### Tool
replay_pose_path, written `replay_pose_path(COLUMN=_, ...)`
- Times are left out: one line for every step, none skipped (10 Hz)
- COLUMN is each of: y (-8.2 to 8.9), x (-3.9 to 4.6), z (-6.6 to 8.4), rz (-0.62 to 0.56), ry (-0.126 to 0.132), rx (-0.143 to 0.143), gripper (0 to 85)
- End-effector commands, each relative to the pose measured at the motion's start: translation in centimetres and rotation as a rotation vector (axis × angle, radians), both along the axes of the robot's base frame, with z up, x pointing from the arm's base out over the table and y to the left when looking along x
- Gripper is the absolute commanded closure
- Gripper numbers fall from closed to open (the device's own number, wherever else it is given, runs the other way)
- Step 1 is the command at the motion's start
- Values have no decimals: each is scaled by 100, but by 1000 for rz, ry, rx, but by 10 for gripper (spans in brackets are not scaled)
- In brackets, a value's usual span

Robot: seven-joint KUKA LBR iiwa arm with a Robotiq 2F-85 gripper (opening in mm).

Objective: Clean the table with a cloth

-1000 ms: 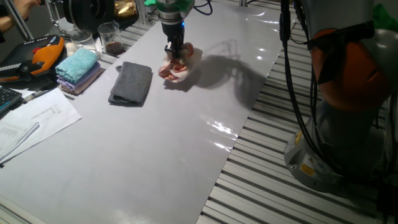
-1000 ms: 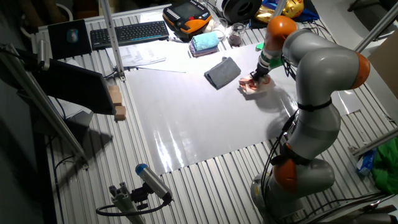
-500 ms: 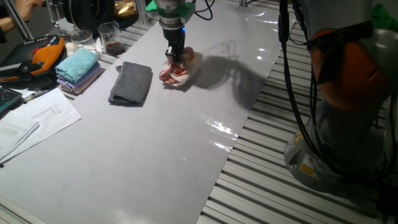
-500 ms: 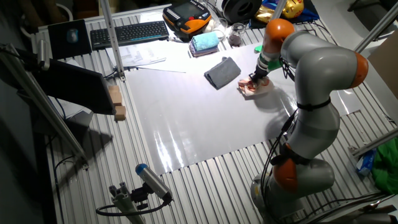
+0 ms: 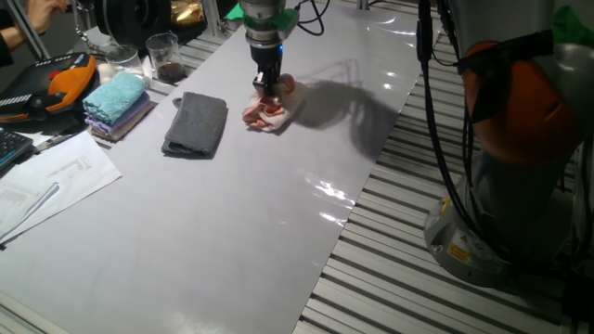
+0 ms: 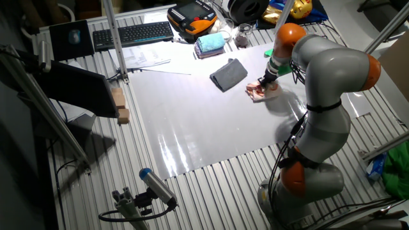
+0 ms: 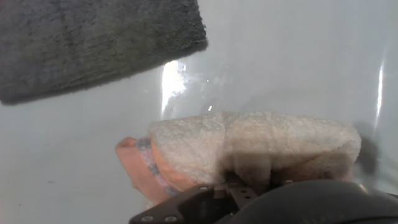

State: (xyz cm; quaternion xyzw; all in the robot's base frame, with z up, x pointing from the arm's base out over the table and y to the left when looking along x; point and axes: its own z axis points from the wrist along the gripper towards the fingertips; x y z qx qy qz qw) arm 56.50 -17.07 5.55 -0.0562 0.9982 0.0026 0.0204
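The arm reaches across the table (image 5: 278,223) from its base at the right edge, its forearm angled over the far part of the surface and the wrist turned so the gripper (image 5: 270,90) points straight down. Its fingers are drawn close together and bite into the top of the cloth (image 5: 267,111), a bunched pink and peach towel that lies pressed against the glossy tabletop; in the hand view the cloth (image 7: 249,152) fills the lower middle, gathered up into the fingers. The other fixed view shows the gripper (image 6: 261,86) bearing on the cloth (image 6: 258,92) just right of the dark grey cloth (image 6: 229,75). That grey cloth (image 5: 197,124) lies flat, near the pink one but apart from it, with a folded teal towel (image 5: 116,96) further left. Compared with a second ago, the gripper has come down a little, with only a slight shift sideways, while the grip looks unchanged.
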Motion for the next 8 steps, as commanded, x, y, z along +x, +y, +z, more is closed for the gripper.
replay_pose_path(y=1, x=1, z=-8, rz=-3, ry=0, rx=2, gripper=850)
replay_pose_path(y=11, x=10, z=-28, rz=-6, ry=-3, rx=5, gripper=850)
replay_pose_path(y=29, x=22, z=-33, rz=-8, ry=-4, rx=8, gripper=850)
replay_pose_path(y=54, x=43, z=-16, rz=-9, ry=-1, rx=10, gripper=850)
replay_pose_path(y=87, x=62, z=12, rz=-12, ry=2, rx=7, gripper=850)
replay_pose_path(y=121, x=81, z=45, rz=-12, ry=6, rx=2, gripper=850)
replay_pose_path(y=147, x=93, z=55, rz=-15, ry=6, rx=2, gripper=850)
replay_pose_path(y=179, x=99, z=38, rz=-18, ry=7, rx=2, gripper=850)
